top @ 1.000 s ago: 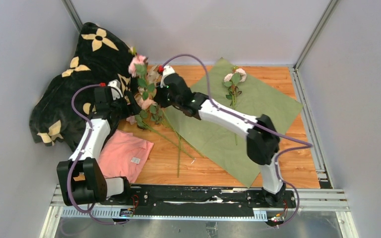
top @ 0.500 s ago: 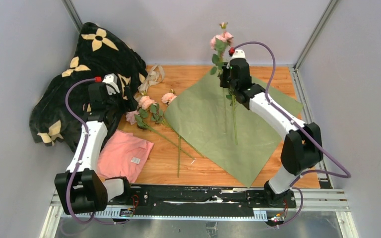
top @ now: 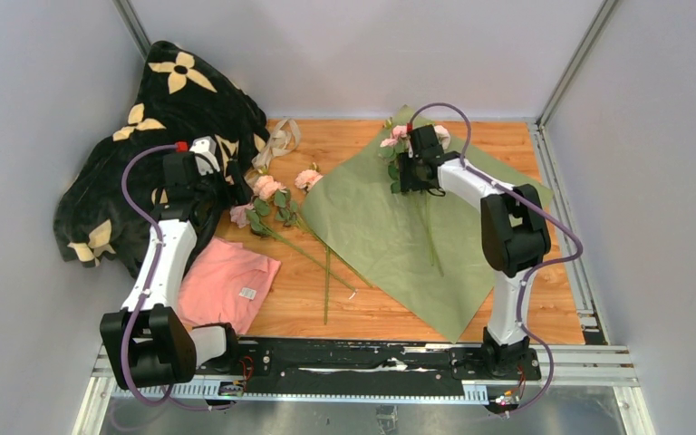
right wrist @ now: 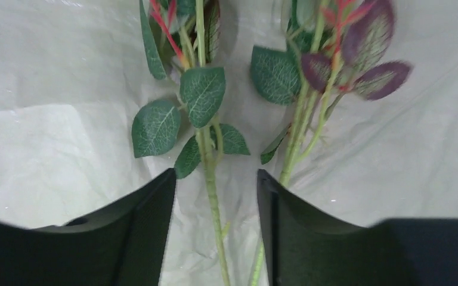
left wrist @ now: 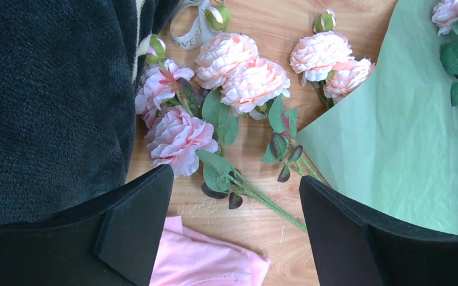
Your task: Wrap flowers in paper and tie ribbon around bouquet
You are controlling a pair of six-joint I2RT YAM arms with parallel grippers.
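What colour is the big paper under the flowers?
The paper is olive green on the side facing up, clearest in the top view.

L arm (top: 165, 258) reaches fwd, L fingers (left wrist: 134, 232) wide apart; R arm (top: 471, 186) extended fwd, R fingers (right wrist: 137, 232) parted.

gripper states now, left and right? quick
left gripper: open, holding nothing, above the flowers
right gripper: open, a stem between its jaws, not gripped

I work in a lab test cell — plain grey panel walls (top: 344, 54) far, left and right, aluminium corner posts (top: 581, 54), a wooden tabletop (top: 372, 308), and a metal rail (top: 589, 361) along the near edge, with purple cables (top: 125, 181) looping off my arms.
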